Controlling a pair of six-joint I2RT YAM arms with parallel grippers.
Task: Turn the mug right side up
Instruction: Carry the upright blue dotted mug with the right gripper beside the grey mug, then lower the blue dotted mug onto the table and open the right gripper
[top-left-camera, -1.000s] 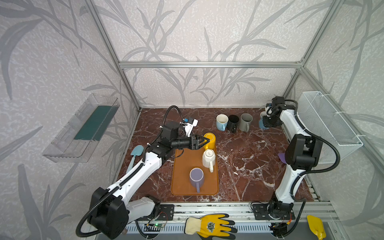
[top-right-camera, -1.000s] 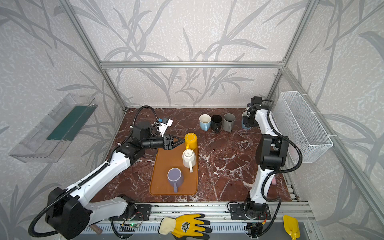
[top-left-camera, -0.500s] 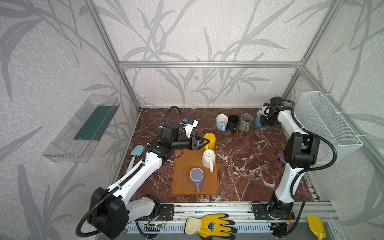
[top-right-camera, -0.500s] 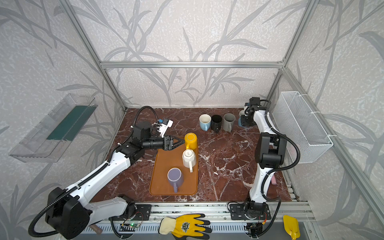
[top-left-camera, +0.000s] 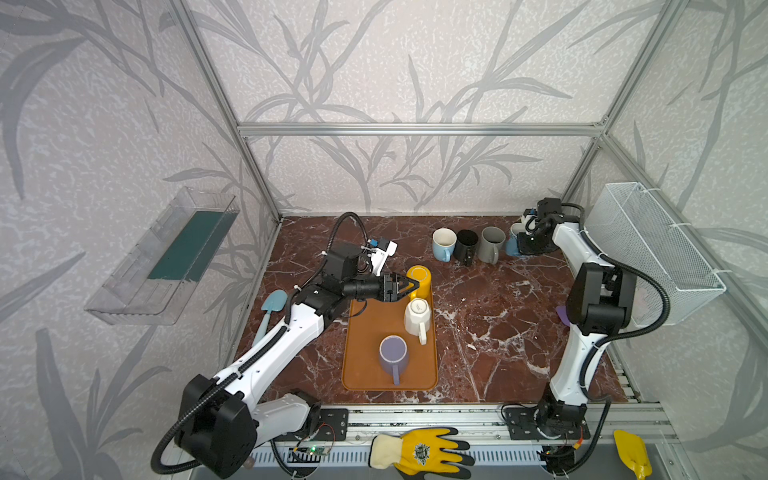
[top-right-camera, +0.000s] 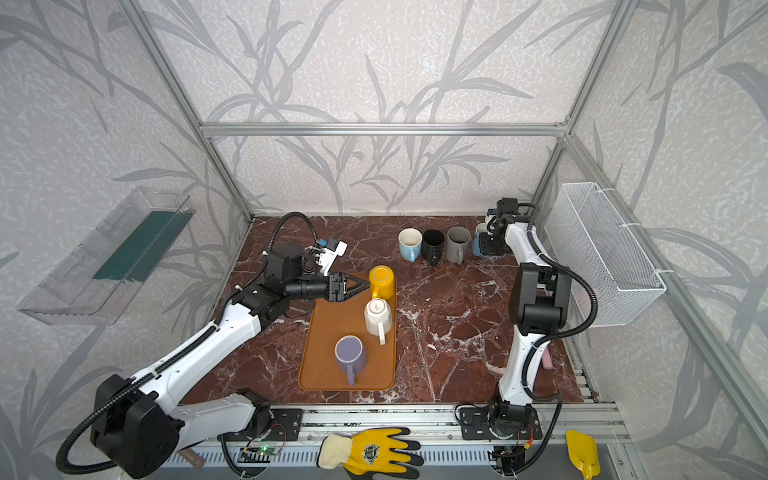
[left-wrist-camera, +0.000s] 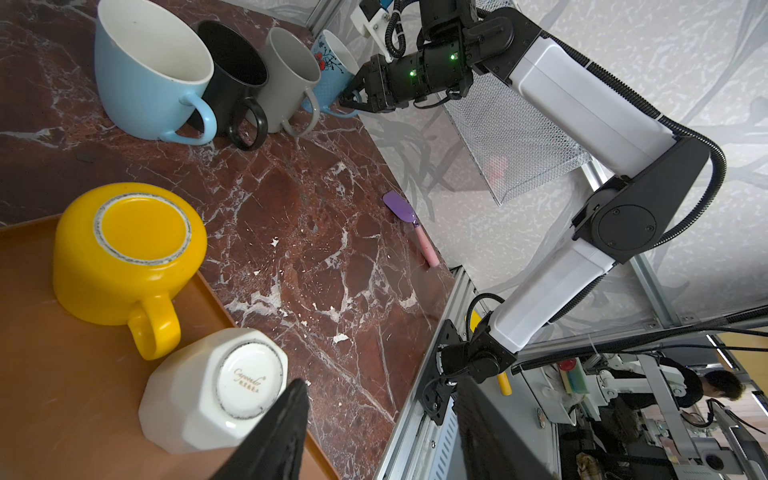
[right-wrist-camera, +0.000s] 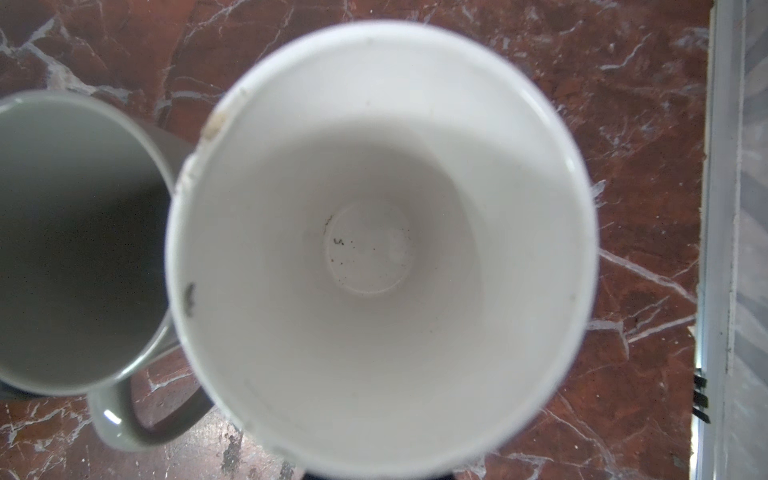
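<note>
Yellow mug (top-left-camera: 419, 279): upside down, base up, mouth flat on the far right corner of the orange tray (top-left-camera: 370, 332). Handle turned toward the near side, close against the white mug (top-left-camera: 417, 318), itself inverted just nearer. Purple mug (top-left-camera: 392, 353) nearer again, also inverted.

Left gripper (top-left-camera: 409, 286) just left of the yellow mug, well above its height, pointing right along the table. Fingers partly spread, nothing between them. No contact between tips and wall. From the left wrist both fingers in sight, one close by the white mug, with the yellow mug ahead of it.

Relation that matters: mug below and to the right of the fingertips, long axis upright, gripper axis lying flat and crossing it at a right angle. Probably a sound setup, once lowered, for closing across the wall and rolling the wrist half a turn. Handle on the near side, so out of the way of a straight reach from the left, yet crowded by the white mug once the turn starts.

Right gripper (left-wrist-camera: 353, 97) well apart at the far right end of the back row, pinched on the handle of the blue flowered mug (left-wrist-camera: 332, 70), already upright beside the grey mug (left-wrist-camera: 291, 79). Left arm therefore nearer by far, and free.
</note>
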